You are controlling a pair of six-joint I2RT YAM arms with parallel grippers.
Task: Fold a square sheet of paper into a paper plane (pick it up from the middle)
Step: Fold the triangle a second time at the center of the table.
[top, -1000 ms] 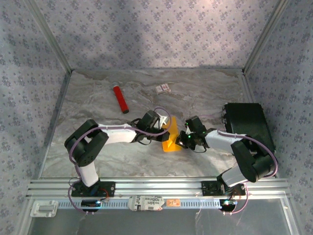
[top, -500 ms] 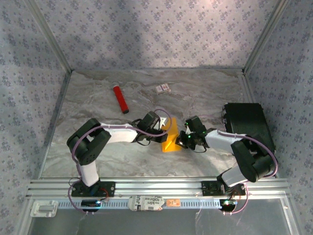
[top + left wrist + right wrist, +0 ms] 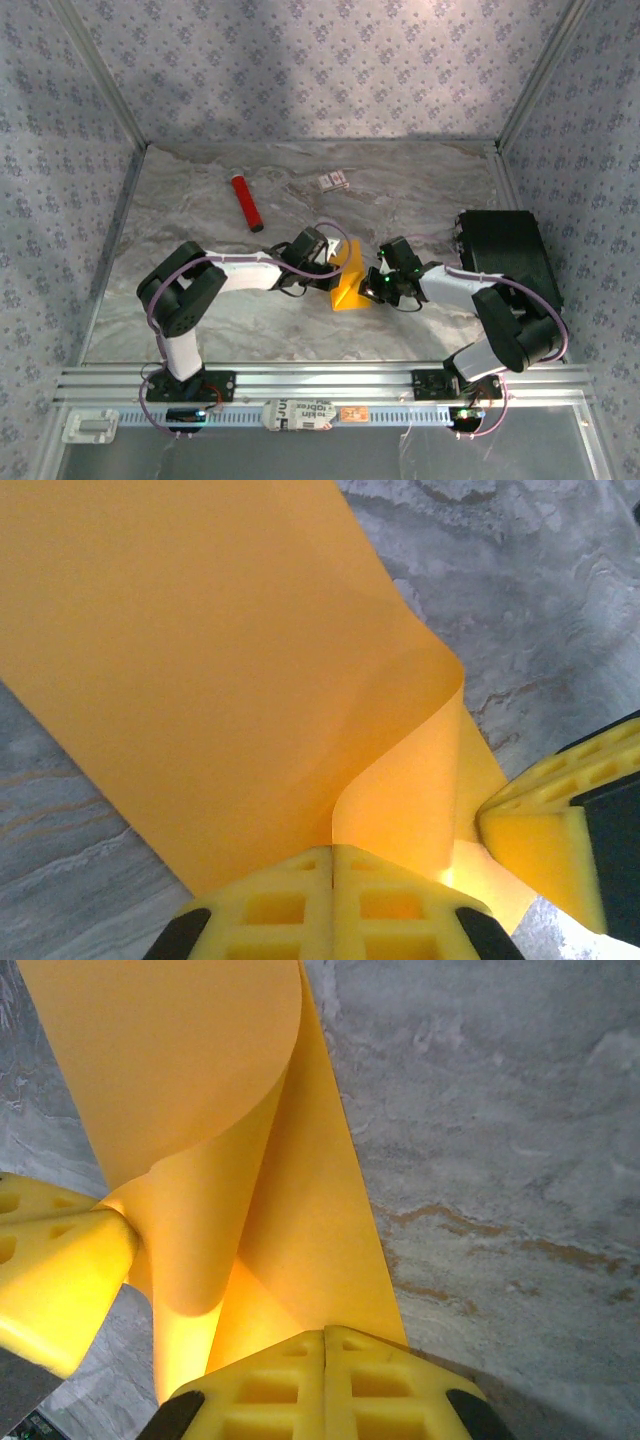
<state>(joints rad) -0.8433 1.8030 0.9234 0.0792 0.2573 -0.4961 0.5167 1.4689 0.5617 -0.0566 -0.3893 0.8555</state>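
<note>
Grey marbled tabletop [image 3: 420,200] inside floral-patterned walls [image 3: 300,70]. Thin, smooth orange-yellow square sheet of paper [image 3: 349,285] stands curled at table centre, pinched between left gripper [image 3: 332,855] and right gripper [image 3: 323,1340], yellow jaws closed on its edges

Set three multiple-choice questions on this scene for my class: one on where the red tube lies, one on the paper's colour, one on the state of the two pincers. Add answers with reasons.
1. Where is the red tube?
A) on the table, far left
B) in a pincer
C) under the paper

2. What colour is the sheet of paper?
A) white
B) orange-yellow
C) green

3. How are the left pincer and right pincer?
A) both open
B) one open
C) both shut on the paper

Answers: A, it lies alone on the marbled surface; B, both wrist views show that colour; C, each pair of fingers meets with the paper's edge running in between.
</note>
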